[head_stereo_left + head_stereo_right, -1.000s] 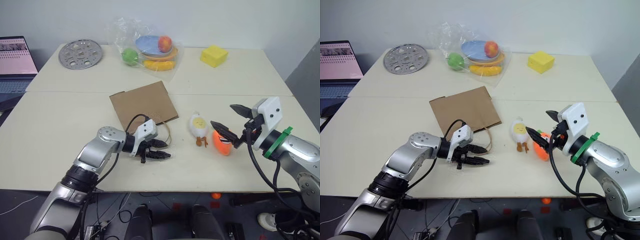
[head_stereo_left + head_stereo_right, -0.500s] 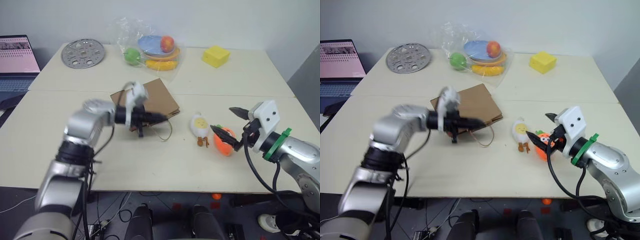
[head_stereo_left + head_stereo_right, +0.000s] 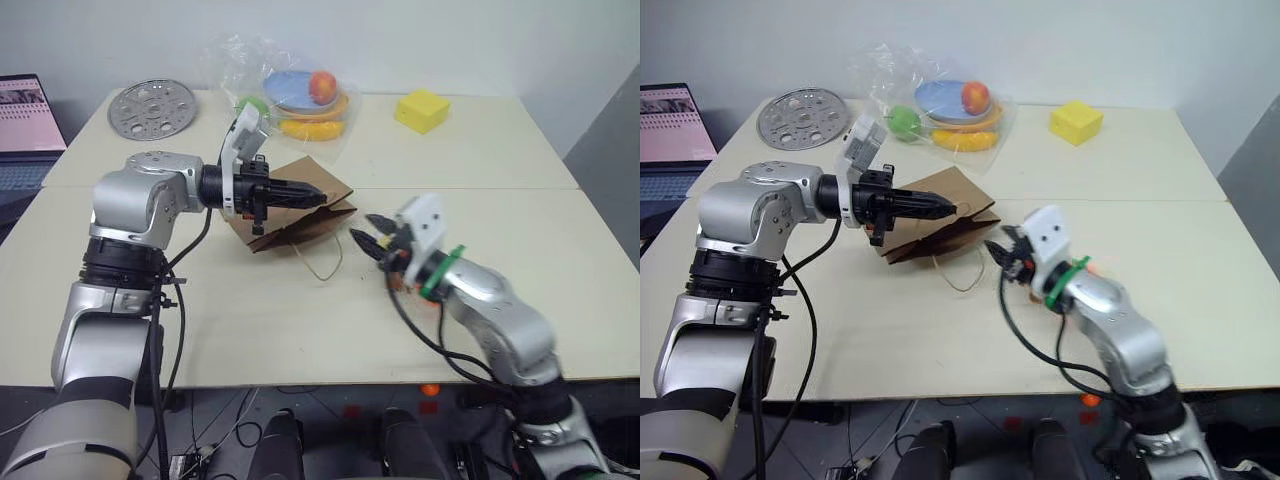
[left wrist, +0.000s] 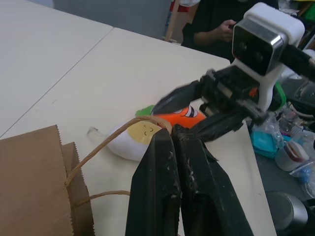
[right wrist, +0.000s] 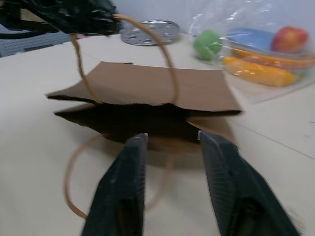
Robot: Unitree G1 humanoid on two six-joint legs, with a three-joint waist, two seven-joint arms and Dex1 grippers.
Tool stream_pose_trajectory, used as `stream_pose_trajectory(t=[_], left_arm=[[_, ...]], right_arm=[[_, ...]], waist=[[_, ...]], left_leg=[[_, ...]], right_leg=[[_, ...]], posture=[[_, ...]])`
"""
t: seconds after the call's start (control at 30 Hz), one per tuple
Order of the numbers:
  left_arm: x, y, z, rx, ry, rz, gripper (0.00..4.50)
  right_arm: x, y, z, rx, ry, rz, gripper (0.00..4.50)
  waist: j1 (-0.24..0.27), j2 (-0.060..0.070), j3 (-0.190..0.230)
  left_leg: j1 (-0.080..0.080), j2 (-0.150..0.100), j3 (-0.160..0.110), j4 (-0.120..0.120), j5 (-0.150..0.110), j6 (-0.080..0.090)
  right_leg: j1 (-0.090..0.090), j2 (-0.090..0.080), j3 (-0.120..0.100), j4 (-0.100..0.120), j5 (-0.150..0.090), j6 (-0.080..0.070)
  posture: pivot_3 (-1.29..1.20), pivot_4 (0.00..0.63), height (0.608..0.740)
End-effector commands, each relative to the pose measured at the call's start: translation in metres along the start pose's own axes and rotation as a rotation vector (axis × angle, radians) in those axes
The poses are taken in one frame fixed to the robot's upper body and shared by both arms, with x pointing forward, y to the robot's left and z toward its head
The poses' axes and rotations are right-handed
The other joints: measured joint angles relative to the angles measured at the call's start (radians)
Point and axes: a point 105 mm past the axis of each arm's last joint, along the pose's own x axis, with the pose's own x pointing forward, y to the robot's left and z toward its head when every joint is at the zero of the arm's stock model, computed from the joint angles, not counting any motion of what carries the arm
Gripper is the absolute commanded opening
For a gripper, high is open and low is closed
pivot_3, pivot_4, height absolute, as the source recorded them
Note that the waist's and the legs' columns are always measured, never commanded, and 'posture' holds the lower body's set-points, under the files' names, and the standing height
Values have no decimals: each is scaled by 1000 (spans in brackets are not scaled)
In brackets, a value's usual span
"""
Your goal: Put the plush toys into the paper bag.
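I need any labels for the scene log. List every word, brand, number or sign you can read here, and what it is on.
No text can be read.
laptop screen: shows a page, too small and blurred to read.
paper bag: plain brown, no print.
yellow block: no marking.

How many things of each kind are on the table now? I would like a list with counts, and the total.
Plush toys: 2 (white egg, orange carrot)
Paper bag: 1
Clear bag of fruit: 1
Metal disc: 1
Yellow block: 1
Total: 6
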Motion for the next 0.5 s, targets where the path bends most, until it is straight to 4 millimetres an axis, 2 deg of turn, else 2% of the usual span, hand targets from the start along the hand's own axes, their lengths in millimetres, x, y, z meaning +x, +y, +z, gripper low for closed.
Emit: stream_pose_trajectory(t=[0.03,0.07,0.13,0.23,0.3,0.4,0.5], left_arm=[[-5,-6,17,44,-36,-14,0],[-6,-6,18,43,-42,-11,0],[-9,-4,17,33,-45,4,0],[-14,-5,18,28,-50,10,0],[-16,-6,20,20,-59,10,0],[-22,-7,24,35,-63,26,0],[-46,9,43,94,-133,164,0]], right_arm=[[27,3,-1,-30,-4,-11,317],[34,3,-4,-31,1,-10,19],[51,5,-7,39,5,-8,19],[75,7,-16,48,28,-13,19],[82,7,-21,39,43,-13,19],[95,8,-41,75,113,-46,19],[95,14,-69,99,225,-66,19]], waist=[[0,0,0],[0,0,0],[1,0,0],[-2,0,0],[-2,0,0],[-2,0,0],[-2,0,0]], left_leg=[[0,0,0,0,0,0],[0,0,0,0,0,0],[0,0,0,0,0,0],[0,0,-1,0,0,0],[0,0,-1,0,0,0],[0,0,-1,-1,0,0],[0,0,-2,-1,0,0]], right_leg=[[0,0,0,0,0,0],[0,0,0,0,0,0],[0,0,0,0,0,0],[0,0,-1,1,0,0],[0,0,-1,1,0,0],[0,0,-2,2,0,0],[-2,0,-2,6,0,0]], posture=[[0,150,740],[0,150,740],[0,150,740],[0,150,740],[0,150,740],[0,150,740],[0,150,740]])
